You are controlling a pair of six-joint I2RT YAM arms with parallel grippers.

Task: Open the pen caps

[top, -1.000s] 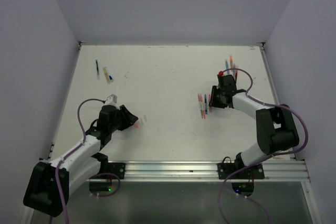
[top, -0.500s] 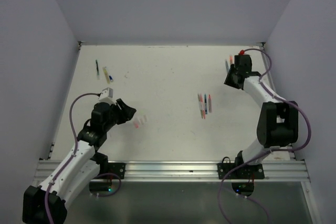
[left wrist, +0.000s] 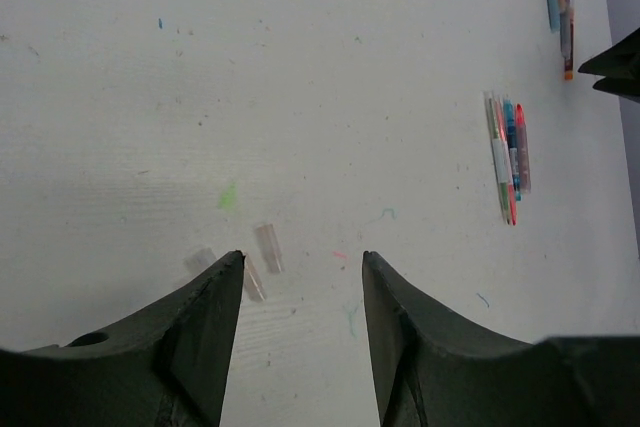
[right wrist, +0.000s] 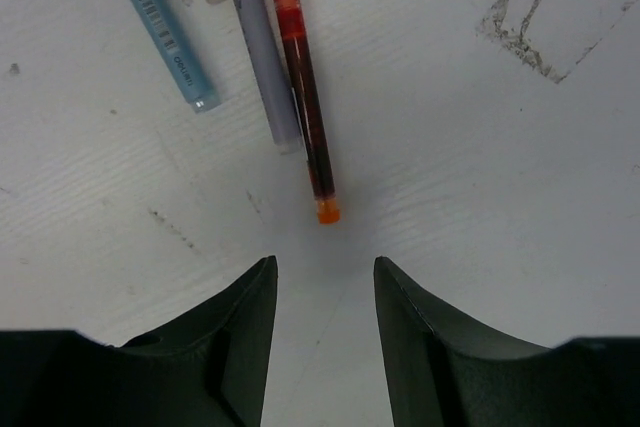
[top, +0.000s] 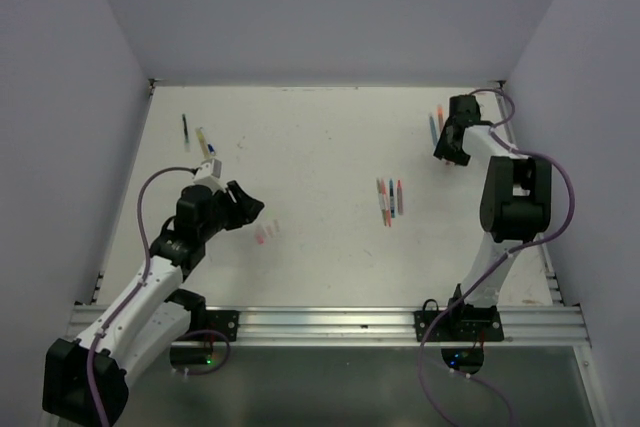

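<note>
At 10 o'clock on the tabletop (top: 300, 137), two pens (top: 203, 140) are too small to read. The left tool (left wrist: 302, 259) is open and empty. Three pale caps (left wrist: 268, 247) lie loose at its 11 o'clock, one partly behind a finger. Bare tabletop reaches the middle pens (top: 389, 199). At 2 o'clock, near the right edge, the right tool (right wrist: 322, 265) gapes empty before a red pen (right wrist: 305, 117), with neighbouring pens cut off.

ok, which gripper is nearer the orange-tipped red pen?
Right. The right gripper hovers just short of the orange tip of the red pen; the left gripper is across the table, by loose clear caps.
</note>
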